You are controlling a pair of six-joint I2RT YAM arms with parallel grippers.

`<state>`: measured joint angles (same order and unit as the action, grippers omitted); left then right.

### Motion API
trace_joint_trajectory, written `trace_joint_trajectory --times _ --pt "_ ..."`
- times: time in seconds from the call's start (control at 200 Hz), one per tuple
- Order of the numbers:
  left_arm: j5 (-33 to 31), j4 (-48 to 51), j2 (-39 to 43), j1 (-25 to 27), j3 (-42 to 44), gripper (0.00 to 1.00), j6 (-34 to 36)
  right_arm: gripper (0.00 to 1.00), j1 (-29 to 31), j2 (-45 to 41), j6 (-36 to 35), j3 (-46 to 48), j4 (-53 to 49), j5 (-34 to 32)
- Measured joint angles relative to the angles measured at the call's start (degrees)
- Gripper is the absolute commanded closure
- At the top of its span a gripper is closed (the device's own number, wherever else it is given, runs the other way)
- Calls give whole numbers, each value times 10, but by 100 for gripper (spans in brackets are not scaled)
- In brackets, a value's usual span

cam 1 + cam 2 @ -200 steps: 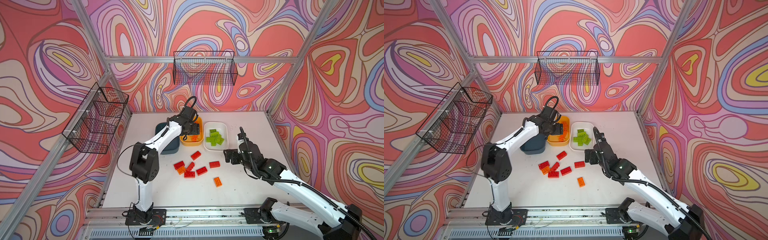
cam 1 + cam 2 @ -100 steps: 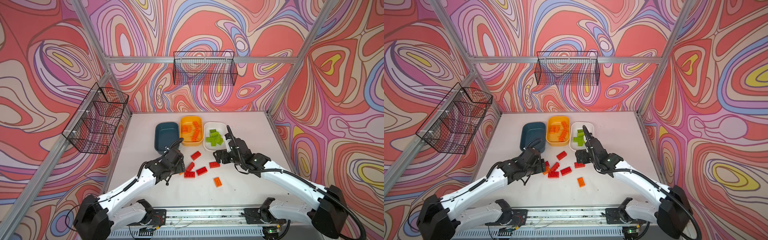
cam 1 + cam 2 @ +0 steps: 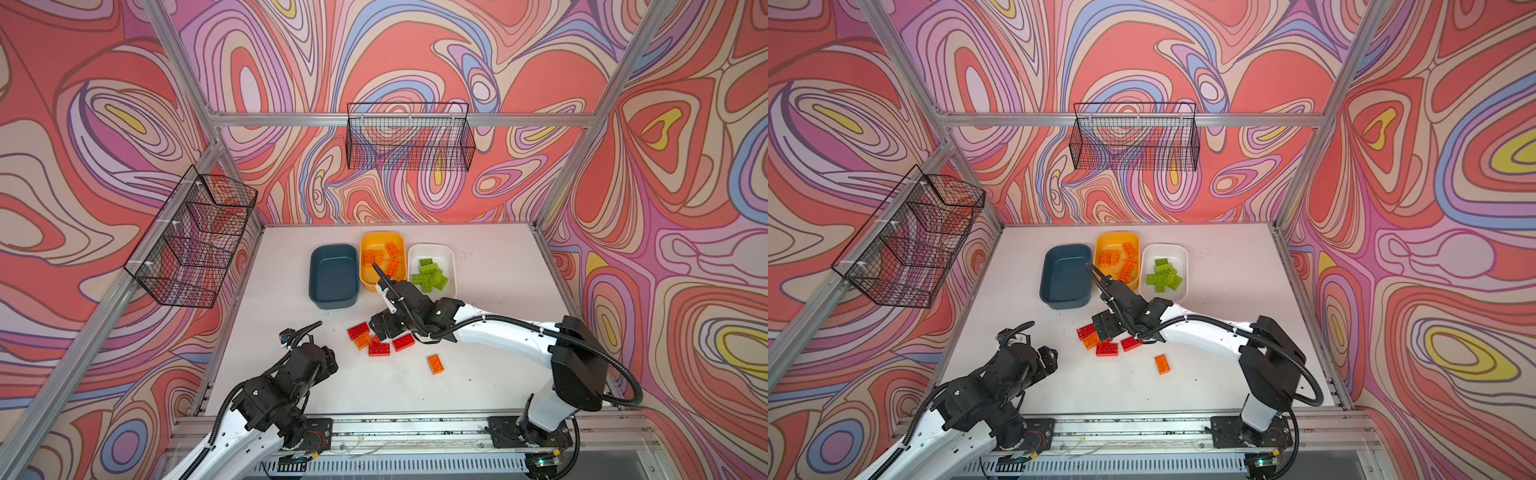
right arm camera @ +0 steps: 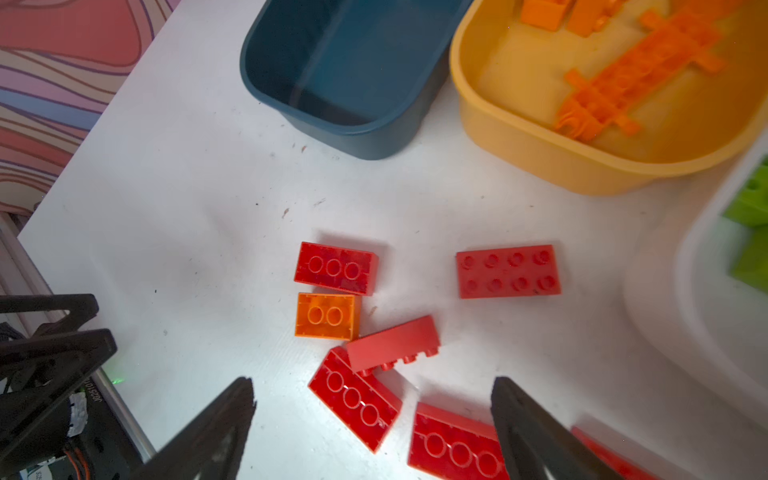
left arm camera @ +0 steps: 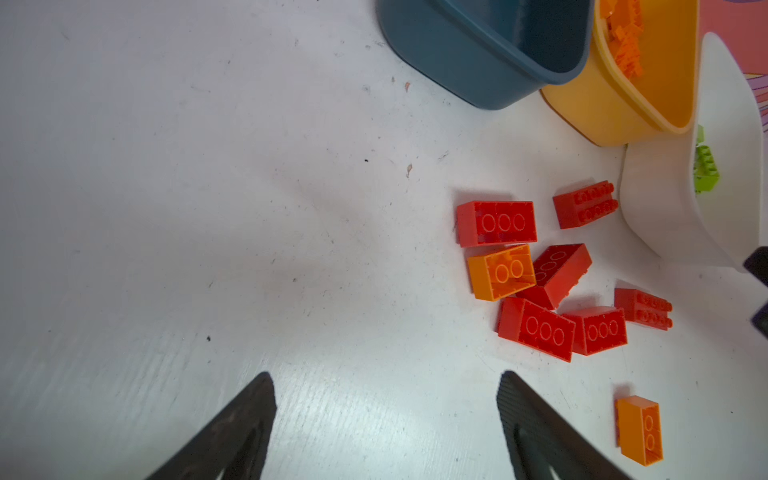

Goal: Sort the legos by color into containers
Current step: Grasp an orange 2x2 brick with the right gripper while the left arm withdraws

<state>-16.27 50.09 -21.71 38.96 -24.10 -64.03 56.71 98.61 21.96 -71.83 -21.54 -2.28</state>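
Red bricks [image 5: 536, 328] loose at mid-desk [image 3: 498, 291] number six through the left wrist camera. In both top views my right arm hides part of the group, and only three show clearly. Loose orange bricks [image 5: 500, 270] number two, but the right wrist camera frames one. The teal tray [image 3: 333, 276], yellow tray [image 3: 376, 243] and white tray [image 3: 432, 251] stand side by side toward the far edge. Orange pieces [image 3: 390, 259] in the yellow tray and green bricks [image 3: 430, 278] in the white tray overlap, so their count is unclear. My left fingers [image 3: 330, 361] are spread over bare desk toward the front-left corner. My right fingers [image 3: 386, 326] are spread above the red bricks. Neither grasps anything.

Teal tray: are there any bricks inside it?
No, the teal tray shows only its bare floor; the red bricks lie outside it.
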Motion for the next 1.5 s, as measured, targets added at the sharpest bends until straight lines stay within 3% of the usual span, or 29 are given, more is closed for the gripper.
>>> trace_joint_trajectory --times 0.26,0.671,0.942,1.232,1.497 --pt "-2 18 73 0 33 13 -31 17 48 119 7 -72 -17 -3" --pt "-3 22 162 0 51 12 -53 29 49 211 20 -156 -59 -30" --pt "-3 21 161 0 51 10 -52 36 49 227 37 -160 -71 -45" --pt "-3 21 152 0 51 9 -52 52 49 239 43 -161 -74 -52" --pt "-3 21 130 0 51 6 -47 56 49 238 40 -161 -73 -59"
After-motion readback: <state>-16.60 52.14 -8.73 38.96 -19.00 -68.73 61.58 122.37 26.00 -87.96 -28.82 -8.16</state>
